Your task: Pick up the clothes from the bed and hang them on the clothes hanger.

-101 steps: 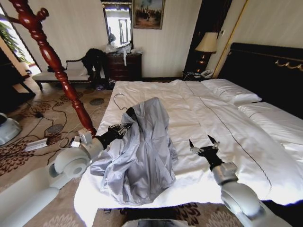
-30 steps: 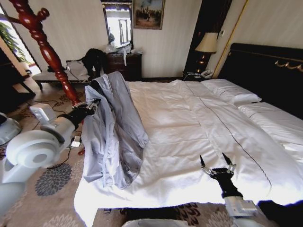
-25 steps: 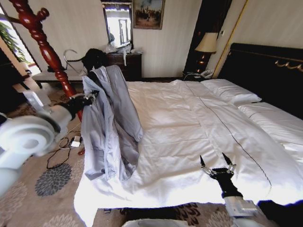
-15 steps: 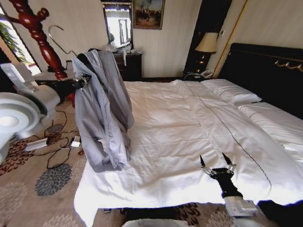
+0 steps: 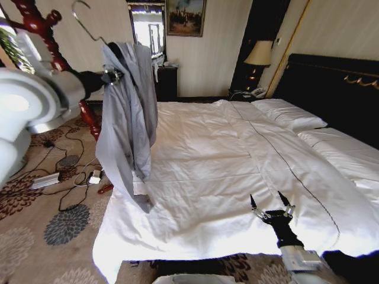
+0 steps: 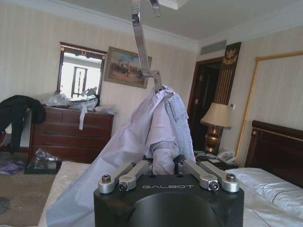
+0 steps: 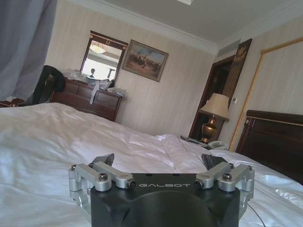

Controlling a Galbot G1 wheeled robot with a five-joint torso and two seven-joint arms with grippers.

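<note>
L gripper (image 5: pixel 112 76) is sitting upper left of head view, jaws pinched narrow on the collar/shoulder area of the grey jacket (image 5: pixel 127 118), which is draped over the clothes hanger (image 5: pixel 116 52). In L wrist view the same gripper (image 6: pixel 163 166) is showing both fingers closed in on a fold of jacket fabric (image 6: pixel 156 127) right below the hanger's wire hook (image 6: pixel 141 40). Hanger is riding high, silver hook pointing up and curling toward the upper left corner of head view, near the red wooden coat stand (image 5: pixel 44 29); can't tell if hook and stand are touching. Jacket's long axis is running approx vertical, hanging straight down from the hanger; lower hem is trailing onto the left edge of the bed (image 5: pixel 237 171). R gripper (image 5: pixel 272 207) is idling lower right of head view, fingers spread wide, holding nothing, hovering just over the white duvet. R wrist view: gripper (image 7: pixel 161 163) is facing along the bed surface (image 7: pixel 57 137), jacket (image 7: pixel 23 47) hanging at far upper left.
</note>
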